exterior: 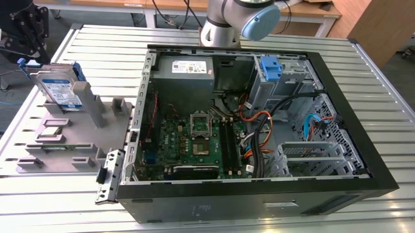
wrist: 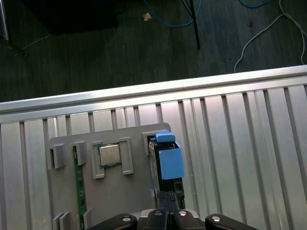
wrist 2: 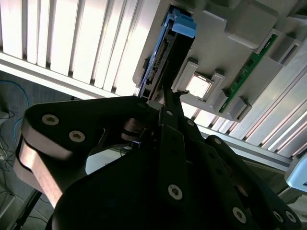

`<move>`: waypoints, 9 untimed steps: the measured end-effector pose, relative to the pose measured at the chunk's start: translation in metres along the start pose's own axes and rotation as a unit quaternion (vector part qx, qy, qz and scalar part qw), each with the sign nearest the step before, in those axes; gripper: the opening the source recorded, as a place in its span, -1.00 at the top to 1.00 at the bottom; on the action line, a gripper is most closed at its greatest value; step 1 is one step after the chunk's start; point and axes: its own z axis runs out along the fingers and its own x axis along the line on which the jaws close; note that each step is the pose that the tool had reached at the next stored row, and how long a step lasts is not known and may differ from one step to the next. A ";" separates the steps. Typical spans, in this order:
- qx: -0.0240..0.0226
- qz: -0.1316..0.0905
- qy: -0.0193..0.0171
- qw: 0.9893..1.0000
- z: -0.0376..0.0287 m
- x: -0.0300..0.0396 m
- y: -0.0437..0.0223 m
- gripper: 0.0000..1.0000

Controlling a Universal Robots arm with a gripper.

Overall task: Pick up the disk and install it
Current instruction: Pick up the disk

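On the exterior view's left, the disk (exterior: 60, 90) stands on edge in a slot of the grey tray (exterior: 81, 138), with its long axis roughly upright and its label facing that camera. In the first wrist view the gripper (wrist: 168, 196) hangs just over the disk's top edge, fingers pinched together and holding nothing. Whether it touches the disk is hard to tell.

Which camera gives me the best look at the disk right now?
The exterior view. There the disk stands upright in the grey holder at the exterior view's left, with its labelled face showing. The second wrist view shows the disk edge-on, along its connector side. The first wrist view looks down on its top edge and blue rail.
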 end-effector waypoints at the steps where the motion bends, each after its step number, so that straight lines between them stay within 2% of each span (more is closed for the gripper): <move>1: 0.000 0.000 0.000 1.000 0.0000 0.0000 0.0000 0.79; 9: 0.000 0.000 0.000 1.000 0.0000 0.0000 0.0000 0.79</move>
